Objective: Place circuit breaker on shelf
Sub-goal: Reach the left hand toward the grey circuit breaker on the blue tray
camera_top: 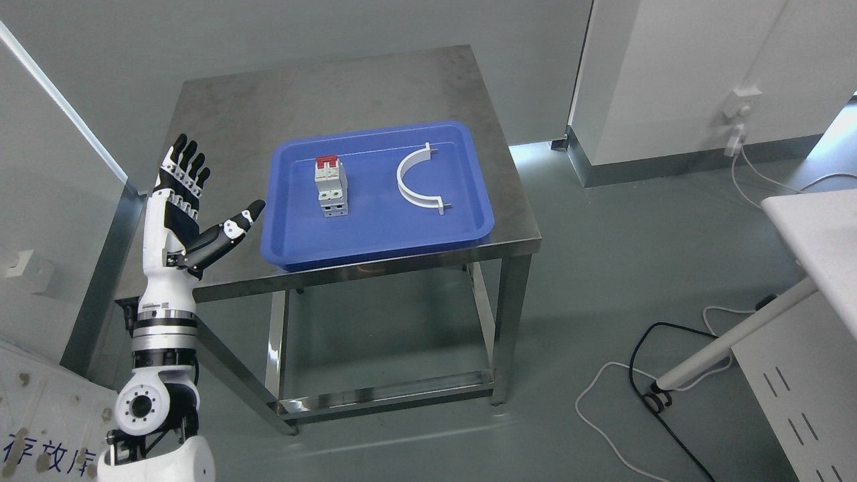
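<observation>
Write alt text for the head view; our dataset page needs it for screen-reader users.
A white robotic left hand, fingers spread, hovers left of a blue plastic tray on a steel table. The tray holds a white circuit breaker with red switches and a white curved plastic clamp.

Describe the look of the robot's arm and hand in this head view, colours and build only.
Only the left arm shows. The left hand has a white back and black finger segments with white knuckle plates and black tips. The forearm is glossy white, ringed by black and silver bands near the wrist joint. Below sits a round white joint housing with a dark centre hole ringed by small bolts. Loose cables are visible on the floor.
</observation>
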Controlling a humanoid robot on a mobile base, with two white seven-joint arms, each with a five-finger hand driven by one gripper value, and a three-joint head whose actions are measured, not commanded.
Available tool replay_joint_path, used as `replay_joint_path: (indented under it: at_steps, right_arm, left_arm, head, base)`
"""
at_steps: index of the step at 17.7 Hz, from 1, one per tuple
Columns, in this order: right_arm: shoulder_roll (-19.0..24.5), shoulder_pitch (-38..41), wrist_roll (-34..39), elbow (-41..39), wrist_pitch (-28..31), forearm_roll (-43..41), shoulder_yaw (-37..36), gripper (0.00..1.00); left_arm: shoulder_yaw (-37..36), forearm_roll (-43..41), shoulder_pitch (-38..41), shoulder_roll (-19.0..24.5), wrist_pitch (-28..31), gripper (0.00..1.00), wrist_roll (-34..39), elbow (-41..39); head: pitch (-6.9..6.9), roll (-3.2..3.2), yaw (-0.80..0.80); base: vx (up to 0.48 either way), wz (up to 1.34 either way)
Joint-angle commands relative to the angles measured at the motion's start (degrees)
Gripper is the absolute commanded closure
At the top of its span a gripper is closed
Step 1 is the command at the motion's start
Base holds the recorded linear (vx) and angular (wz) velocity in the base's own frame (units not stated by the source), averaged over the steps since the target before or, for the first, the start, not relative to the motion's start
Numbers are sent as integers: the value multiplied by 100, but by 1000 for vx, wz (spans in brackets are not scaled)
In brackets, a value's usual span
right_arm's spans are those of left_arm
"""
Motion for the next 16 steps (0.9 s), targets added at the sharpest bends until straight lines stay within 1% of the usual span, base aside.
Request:
replay_joint_path:
  at_steps: [1,4,6,8,10,11,12,14,16]
  right_arm:
    - [-100,1,3,0,-4,0,0,0]
    - [-100,1,3,0,-4,0,0,0]
    - [-100,1,3,0,-4,0,0,0]
    - [-100,1,3,0,-4,0,-9,0]
    - [-100,1,3,0,-4,0,0,0]
    - [-100,1,3,0,-4,0,0,0]
    - [-100,1,3,0,-4,0,0,0]
    - [-100,1,3,0,-4,0,0,0]
    - [-100,1,3,0,-4,0,0,0]
  left_arm:
    - [-421,-8,-25,100,23,0,3,9]
    - [-449,-16,-78,100,23,0,-5,18]
    - [-519,-139,-349,100,32,0,-364,166]
    - [-528,-673,-814,174,32,0,-1039,535]
    - [-607,-1279,-1140,587,128,0,-1864,852]
    - [-755,-1726,-1280,693,268,0,-2347,905]
    - [-905,-2157,-1560,729,426,0,-2657,967]
    - [-950,-2633,-1957,747,436,0,-2686,1230]
    - [-1011,-3221,-2177,799,410,0,-2704,1441]
  head:
    - [0,0,0]
    - [0,0,0]
    - [0,0,0]
    - [0,0,0]
    - [0,0,0]
    - [0,0,0]
    - [0,0,0]
    - [0,0,0]
    - [0,0,0]
  base:
    - [17,33]
    - [-1,21]
    - [-6,-22]
    - [16,17]
    - [0,0]
    - [3,-36]
    - [3,-36]
    - [29,-7]
    - [43,-4]
